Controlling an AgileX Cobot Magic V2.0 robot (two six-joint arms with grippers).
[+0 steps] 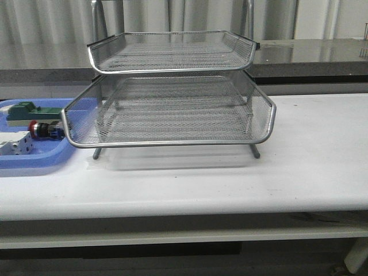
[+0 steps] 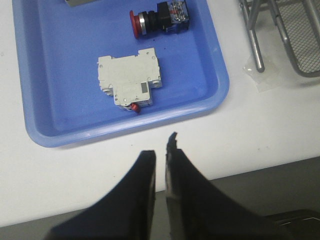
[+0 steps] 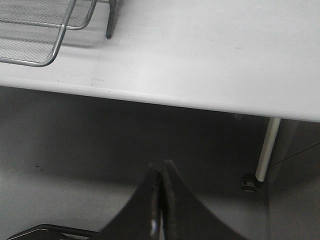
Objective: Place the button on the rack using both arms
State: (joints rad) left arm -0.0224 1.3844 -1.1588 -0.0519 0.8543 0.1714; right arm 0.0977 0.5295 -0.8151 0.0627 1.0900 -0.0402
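Note:
The button, with a red head and black body, lies on its side in the blue tray, left of the rack. In the left wrist view the button lies at the tray's far side. My left gripper is shut and empty, hovering over the white table's front edge, just short of the tray's near rim. My right gripper is shut and empty, above and in front of the table edge, well short of the rack's corner. Neither arm shows in the front view.
A white switch unit lies in the tray between my left gripper and the button. A green block sits at the tray's back. A rack leg stands right of the tray. A table leg shows under the edge.

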